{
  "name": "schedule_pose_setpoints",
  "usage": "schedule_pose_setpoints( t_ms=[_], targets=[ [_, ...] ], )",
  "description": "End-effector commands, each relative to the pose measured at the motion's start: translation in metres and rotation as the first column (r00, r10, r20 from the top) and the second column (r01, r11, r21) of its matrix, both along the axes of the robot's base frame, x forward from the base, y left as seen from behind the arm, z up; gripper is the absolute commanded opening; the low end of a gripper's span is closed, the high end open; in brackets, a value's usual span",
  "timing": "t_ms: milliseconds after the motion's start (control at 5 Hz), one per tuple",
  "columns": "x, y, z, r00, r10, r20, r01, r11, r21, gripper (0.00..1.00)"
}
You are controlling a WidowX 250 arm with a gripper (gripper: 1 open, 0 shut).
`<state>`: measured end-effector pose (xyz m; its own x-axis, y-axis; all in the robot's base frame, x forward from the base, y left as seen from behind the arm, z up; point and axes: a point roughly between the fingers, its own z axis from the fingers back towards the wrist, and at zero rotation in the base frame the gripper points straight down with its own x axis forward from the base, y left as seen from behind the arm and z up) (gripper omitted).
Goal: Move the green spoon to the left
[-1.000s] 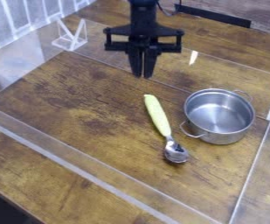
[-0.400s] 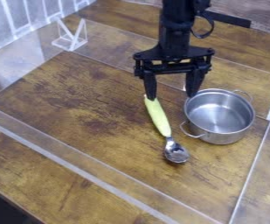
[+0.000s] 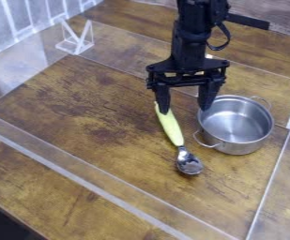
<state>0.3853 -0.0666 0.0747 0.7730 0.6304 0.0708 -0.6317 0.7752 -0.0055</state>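
Note:
The green spoon (image 3: 173, 131) lies flat on the wooden table, its yellow-green handle running up-left and its shiny silver bowl (image 3: 189, 165) at the lower right. My gripper (image 3: 182, 98) points straight down just above the top end of the handle. Its jaws stand wide open, one finger (image 3: 160, 97) over the top end of the handle and the other toward the pot. Nothing is held.
A round steel pot (image 3: 236, 123) stands right of the spoon, close to the gripper's right finger. A clear acrylic wall (image 3: 59, 173) frames the work area. A small white stand (image 3: 74, 37) sits at the upper left, and a thin white stick (image 3: 207, 61) lies behind the arm.
The gripper has opened from shut to wide. It has moved right and down, from behind the spoon to just over the handle's top end. The spoon and pot have not moved.

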Motion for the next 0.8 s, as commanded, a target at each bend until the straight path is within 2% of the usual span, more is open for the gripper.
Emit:
schedule_pose_setpoints(
  t_ms=[0, 200, 600],
  targets=[
    [0.010, 0.008, 0.016, 0.999, -0.002, 0.048, 0.002, 1.000, 0.002, 1.00],
    [0.009, 0.012, 0.009, 0.999, -0.011, 0.033, 0.011, 1.000, 0.010, 1.00],
    [-0.005, 0.023, -0.012, 0.992, 0.124, 0.000, -0.124, 0.992, 0.018, 1.00]
  ],
)
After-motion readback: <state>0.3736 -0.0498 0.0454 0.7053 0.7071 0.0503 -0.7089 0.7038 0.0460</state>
